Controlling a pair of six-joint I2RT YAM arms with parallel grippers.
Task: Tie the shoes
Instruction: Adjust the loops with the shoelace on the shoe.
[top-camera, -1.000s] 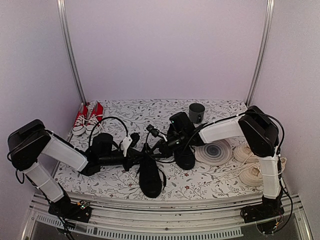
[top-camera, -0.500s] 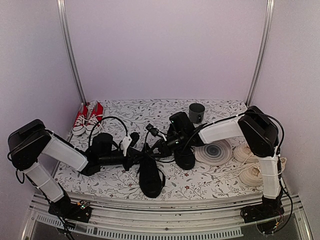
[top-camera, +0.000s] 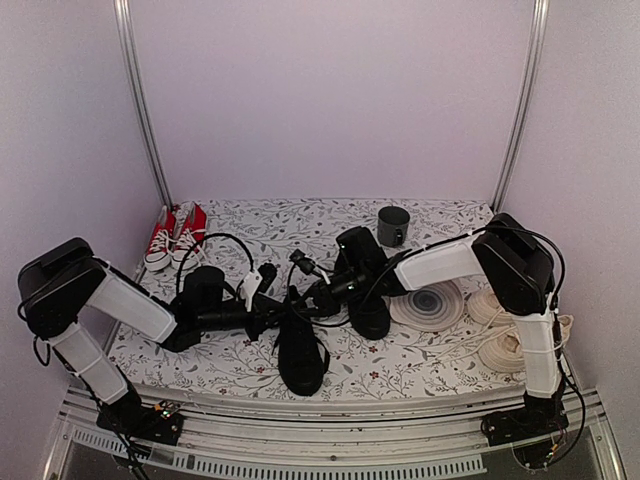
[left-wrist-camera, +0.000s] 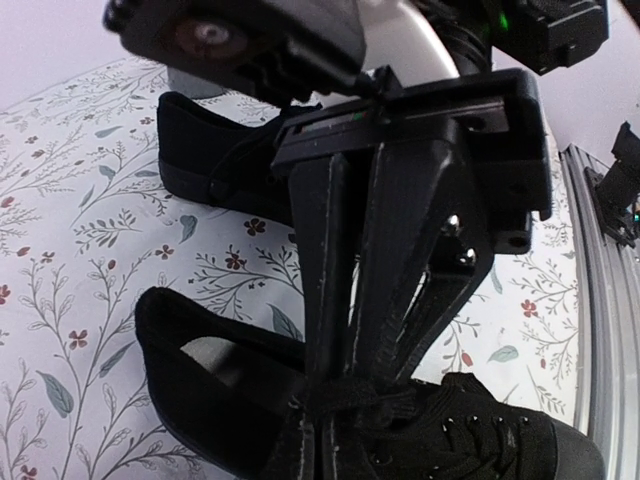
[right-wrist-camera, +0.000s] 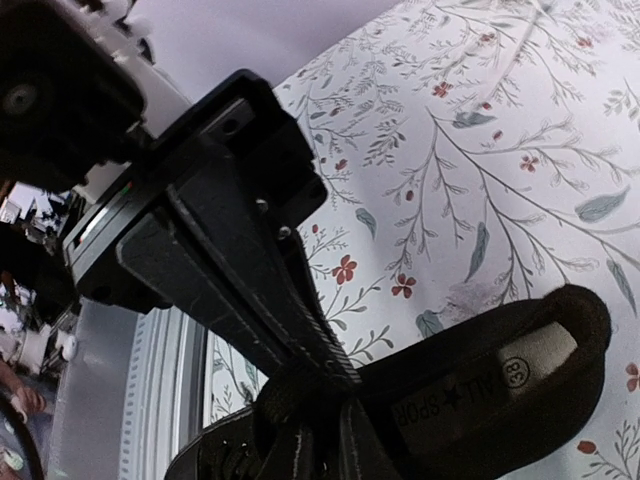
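Two black shoes (top-camera: 300, 350) sit near the centre of a floral table (top-camera: 250, 225) in the overhead view, one lying toward the lower middle, the other (top-camera: 366, 290) just to its right. The left gripper (top-camera: 268, 310) reaches in from the left, jaws pressed together on a black lace (left-wrist-camera: 350, 392) at the nearer shoe's tongue. The right gripper (top-camera: 312, 297) meets it from the right; its jaws look narrow, and whether they pinch the lace cannot be told. A grey cup (top-camera: 393, 224) stands behind
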